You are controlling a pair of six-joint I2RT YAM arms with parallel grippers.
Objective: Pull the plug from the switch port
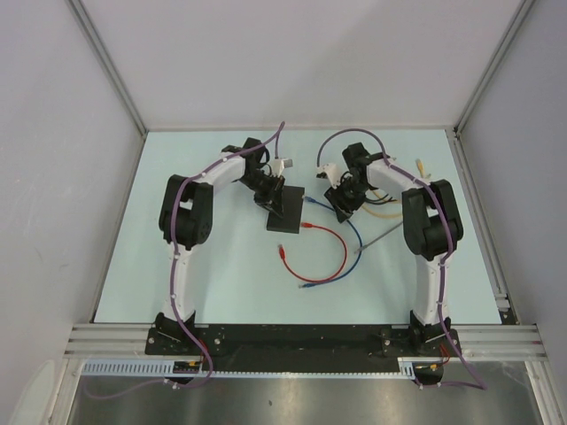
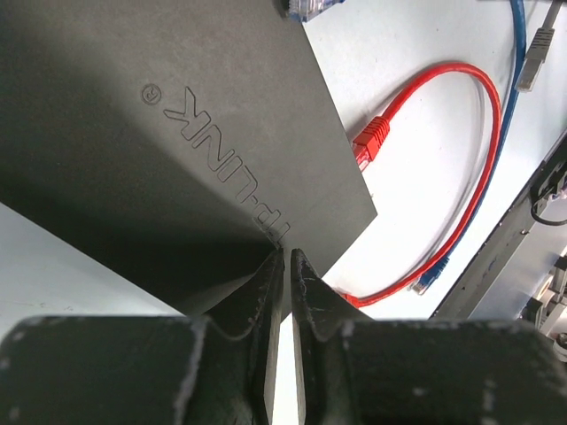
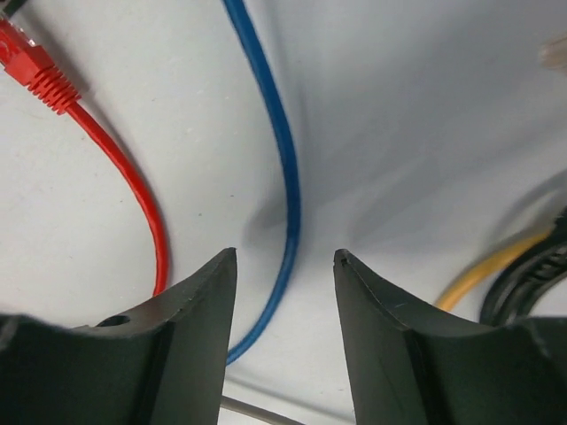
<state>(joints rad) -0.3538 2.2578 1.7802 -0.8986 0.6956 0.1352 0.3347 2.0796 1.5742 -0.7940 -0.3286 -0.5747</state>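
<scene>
Status check from the remote desk. I'm looking at the switch (image 1: 285, 212) sitting mid-table between the two arms, a bit toward the left one. I'm parking the left gripper (image 2: 285, 258) on its near corner, fingers all but together with just a sliver of light between them. To me that's reading as pinning the box down with the tips rather than pinching it. The corner itself is hiding behind the fingers though, so I'm not swearing to it.

The right gripper (image 3: 285, 257) is hanging low over the table (image 3: 399, 106) just right of the switch, fingers well apart. The blue cable (image 3: 288, 177) is running through the gap between them, lying flat, and neither finger is touching it as far as I'm seeing.

Now the bit that matters. The blue plug (image 1: 308, 200) is lying right at the switch's right-hand edge in the overhead view, and the left wrist view is only catching a scrap of it. I'm honestly not able to tell whether it's seated in a port or sitting just outside one. I'm leaning toward out, since nothing is gripping the cable, but that's a guess. If it's in, the whole pull is left: closing on the plug and drawing it away while the left arm is bracing the box.

The red cable (image 1: 341, 252) is lying in a loop beside the switch, so I'm ignoring it.
</scene>
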